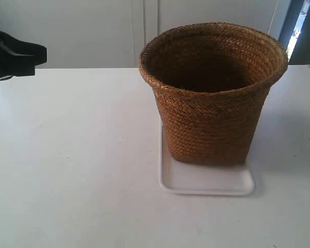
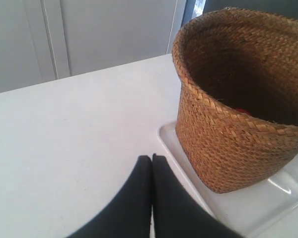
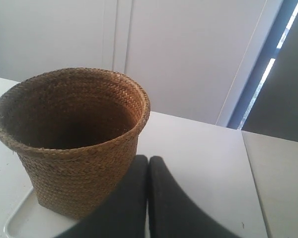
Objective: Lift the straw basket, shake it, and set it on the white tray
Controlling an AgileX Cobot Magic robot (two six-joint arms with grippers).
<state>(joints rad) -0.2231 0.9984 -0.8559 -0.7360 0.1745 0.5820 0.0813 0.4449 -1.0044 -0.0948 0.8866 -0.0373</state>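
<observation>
The straw basket (image 1: 213, 95) stands upright on the white tray (image 1: 206, 182), its base near the tray's far end; the tray's near part lies bare. The left wrist view shows the basket (image 2: 238, 99) on the tray (image 2: 268, 198), with my left gripper (image 2: 152, 157) shut and empty, apart from the tray's edge. Something small and red shows deep in the basket's dark inside. In the right wrist view the basket (image 3: 74, 148) sits on the tray (image 3: 20, 220), and my right gripper (image 3: 148, 158) is shut and empty beside the basket's wall.
The white table (image 1: 67, 155) spreads around the tray. A black arm part (image 1: 13, 56) juts in at the exterior view's left edge. White wall panels (image 1: 93, 31) stand behind the table, and a dark window strip (image 1: 299, 26) is at the back right.
</observation>
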